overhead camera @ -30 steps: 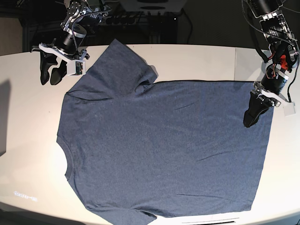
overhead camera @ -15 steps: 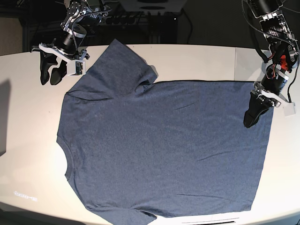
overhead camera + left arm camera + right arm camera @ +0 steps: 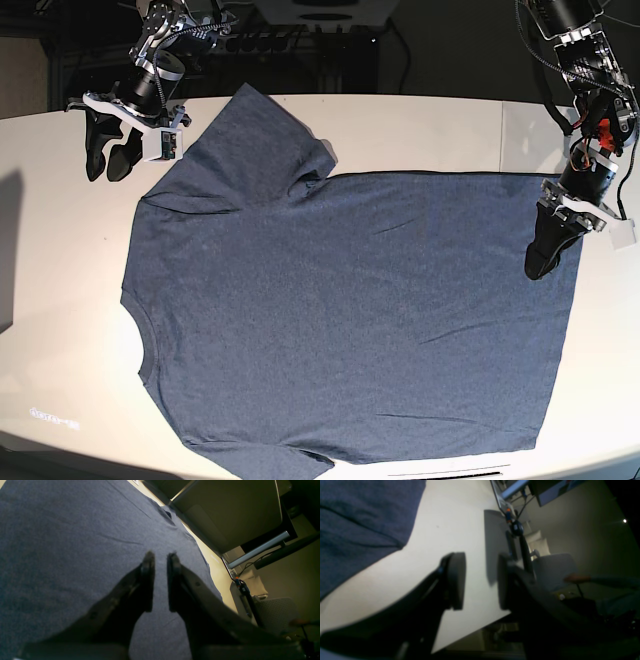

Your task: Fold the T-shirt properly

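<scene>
Left wrist view: left gripper (image 3: 160, 557) over the T-shirt (image 3: 62, 542), jaws slightly parted, nothing held.

Right wrist view: right gripper (image 3: 480, 580) partly open above the table (image 3: 450, 517), empty; shirt at 10 o'clock.

Base view: shirt lies flat, centred; collar at 8 o'clock.

both arms are black with silver joints and loose black cables. each one ends in a white bracket that carries dark, matte jaws with flat pads and small screws. the left gripper (image 3: 541, 262) has red wiring above its bracket; the right gripper (image 3: 107, 160) has none visible.
</scene>
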Controlling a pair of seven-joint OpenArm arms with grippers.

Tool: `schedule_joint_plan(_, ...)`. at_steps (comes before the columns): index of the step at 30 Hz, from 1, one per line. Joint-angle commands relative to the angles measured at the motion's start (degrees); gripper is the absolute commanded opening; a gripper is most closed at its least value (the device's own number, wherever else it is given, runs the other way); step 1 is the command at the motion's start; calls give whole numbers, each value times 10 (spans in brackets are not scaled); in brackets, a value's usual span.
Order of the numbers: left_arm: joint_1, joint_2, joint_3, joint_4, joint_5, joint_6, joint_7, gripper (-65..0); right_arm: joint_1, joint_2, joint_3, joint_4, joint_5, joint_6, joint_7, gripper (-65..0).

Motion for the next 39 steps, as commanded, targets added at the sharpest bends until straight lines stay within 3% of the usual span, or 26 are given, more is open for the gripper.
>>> schedule_joint_plan(1, -6, -7, -2, 9, -12, -14, -5, -526, -2, 3, 2, 10, -14, -10, 8, -429)
schedule_joint_plan(4, -6, -6, -2, 9, -13, -14, 8, -650, -2, 3, 2, 10, -14, -10, 8, -429)
schedule_joint_plan(12, -6, -6, -2, 9, -12, -14, 2, -650, -2, 3, 2, 10, -14, -10, 8, -429)
schedule_joint_plan(18, -6, -7, -2, 9, 31, -14, -24, -650, -2, 3, 2, 10, -14, -10, 8, -429)
schedule_joint_plan(23, -6, -7, -2, 9, 58, -14, -77, -493, -2, 3, 2, 10, -14, -10, 8, -429)
schedule_joint_plan(33, -6, -7, -2, 9, 21, -14, -80, -491, -2, 3, 2, 10, -14, -10, 6, -429)
schedule_joint_plan(35, -6, -7, -2, 9, 21, -14, -63, -520, -2, 3, 2, 10, -14, -10, 6, -429)
schedule_joint_plan(38, -6, -7, -2, 9, 21, -14, -35, -650, -2, 3, 2, 10, -14, -10, 6, -429)
schedule_joint_plan(39, -6, -7, -2, 9, 21, -14, -33, -650, -2, 3, 2, 10, -14, -10, 6, -429)
